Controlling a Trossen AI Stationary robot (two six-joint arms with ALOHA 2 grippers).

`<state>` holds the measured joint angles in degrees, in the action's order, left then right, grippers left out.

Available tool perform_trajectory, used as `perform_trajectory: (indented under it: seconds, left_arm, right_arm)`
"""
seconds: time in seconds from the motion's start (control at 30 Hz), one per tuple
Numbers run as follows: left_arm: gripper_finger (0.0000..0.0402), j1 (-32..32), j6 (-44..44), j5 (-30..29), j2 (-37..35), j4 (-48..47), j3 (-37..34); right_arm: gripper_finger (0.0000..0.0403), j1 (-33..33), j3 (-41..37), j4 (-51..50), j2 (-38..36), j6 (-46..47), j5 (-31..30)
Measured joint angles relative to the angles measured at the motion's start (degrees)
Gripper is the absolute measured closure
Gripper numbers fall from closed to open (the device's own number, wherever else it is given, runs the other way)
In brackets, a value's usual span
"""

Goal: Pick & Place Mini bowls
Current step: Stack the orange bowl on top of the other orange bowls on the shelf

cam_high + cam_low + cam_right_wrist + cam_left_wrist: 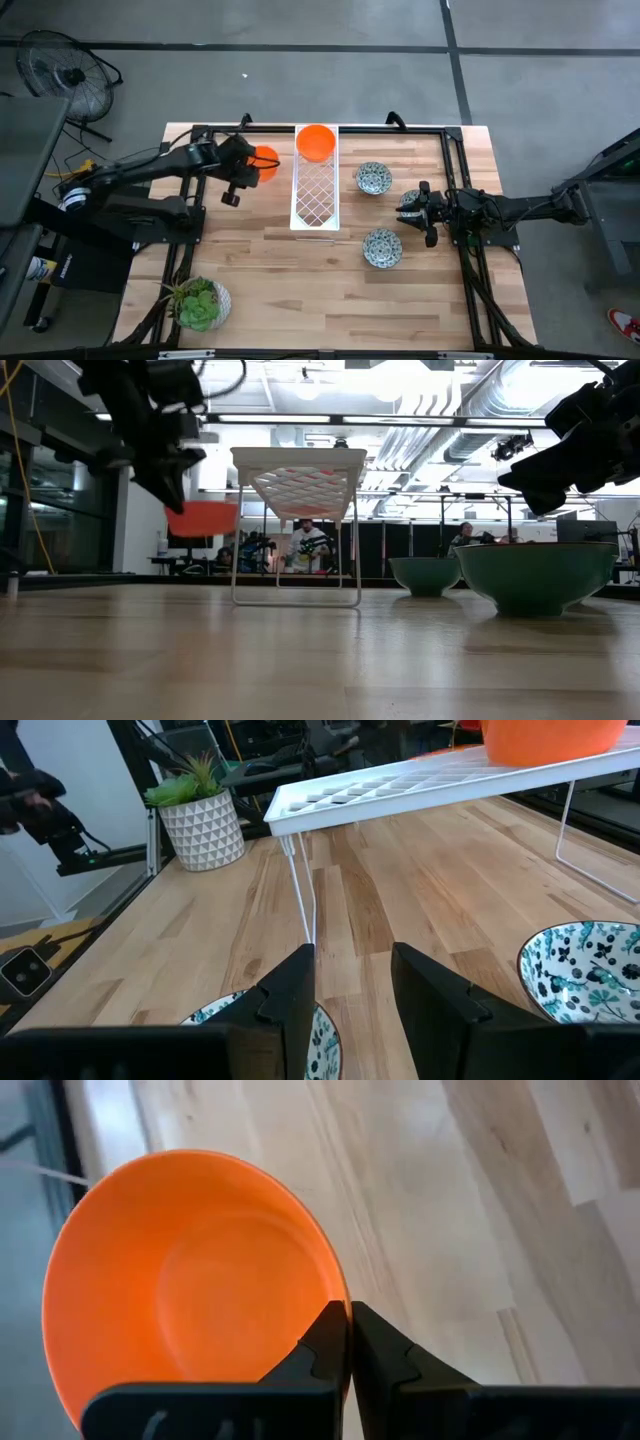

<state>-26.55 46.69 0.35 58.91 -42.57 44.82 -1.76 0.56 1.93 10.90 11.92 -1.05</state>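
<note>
Orange mini bowl [190, 1280] — rim pinched by left end effector [349, 1342] — hangs clear of table [440, 1200], beside rack [316, 185].

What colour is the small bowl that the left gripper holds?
The small round bowl is plain bright orange, clearest in the left wrist view.

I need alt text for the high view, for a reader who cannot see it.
Seen from above, the left gripper is shut on an orange bowl left of a white wire rack holding another orange bowl. The right gripper is open between two patterned bowls.
</note>
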Motion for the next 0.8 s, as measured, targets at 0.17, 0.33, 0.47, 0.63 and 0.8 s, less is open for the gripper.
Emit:
perform_trajectory:
  seconds: [0.17,0.33,0.47,0.63,0.8]
  left_arm:
    - [0.0401,0.83,-3.57,-0.97,-3.67,-1.80,2.51]
    - [0.0401,0.70,-4.75,-1.41,-3.69,-5.97,7.63]
    - [0.0401,0.70,-4.69,-1.38,-3.69,-7.26,10.59]
    - [0.0401,0.70,-4.56,-1.09,-3.69,-6.66,12.78]
    - [0.0402,0.68,-4.56,-1.26,-3.52,-1.56,13.90]
  right_arm:
    - [0.0281,0.02,0.00,0.02,0.01,-0.01,0.00]
    - [0.0281,0.00,0.00,0.02,0.01,-0.01,-0.01]
    - [0.0281,0.00,0.00,0.02,0.01,-0.01,0.00]
    - [0.0281,0.00,0.00,0.02,0.01,0.00,0.00]
    - [0.0281,0.00,0.00,0.02,0.01,-0.01,-0.01]
